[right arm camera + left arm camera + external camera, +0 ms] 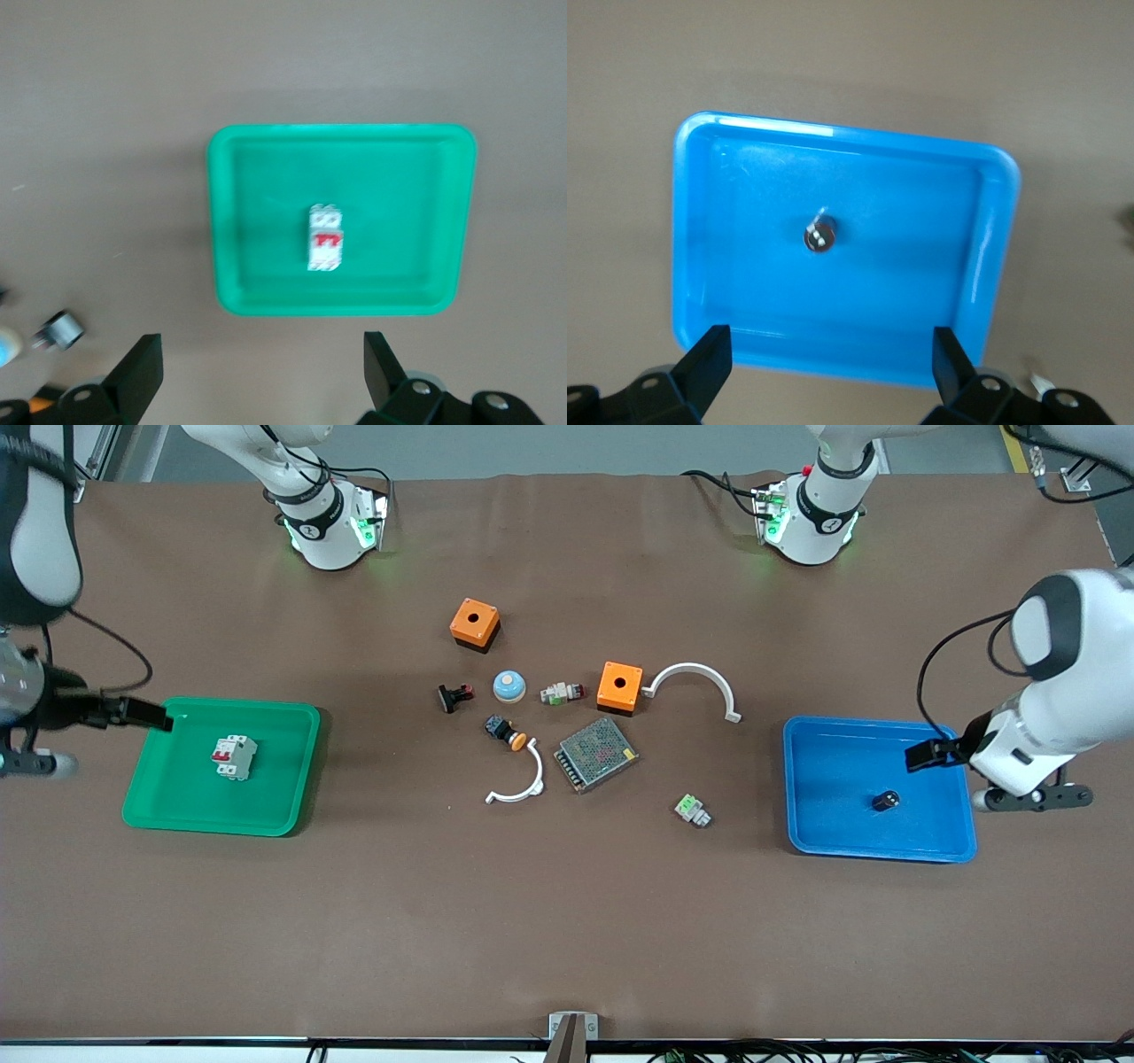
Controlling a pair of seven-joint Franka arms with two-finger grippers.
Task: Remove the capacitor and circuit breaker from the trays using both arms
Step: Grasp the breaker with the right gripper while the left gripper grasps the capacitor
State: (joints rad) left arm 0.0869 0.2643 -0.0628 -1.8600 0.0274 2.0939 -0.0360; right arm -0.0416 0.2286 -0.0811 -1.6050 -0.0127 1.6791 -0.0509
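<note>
Both pickups judged not yet begun.

Left gripper [827, 370] over blue tray [815, 815] rim, fingers spread wide, nothing held. Capacitor [819, 235] lay in tray, well ahead of fingertips.

Right gripper [261, 370] beside green tray [159, 806], fingers wide, empty. Circuit breaker [325, 237] lay mid-tray, ahead of fingers.

Advised: each part to be centred between fingers before descent.
</note>
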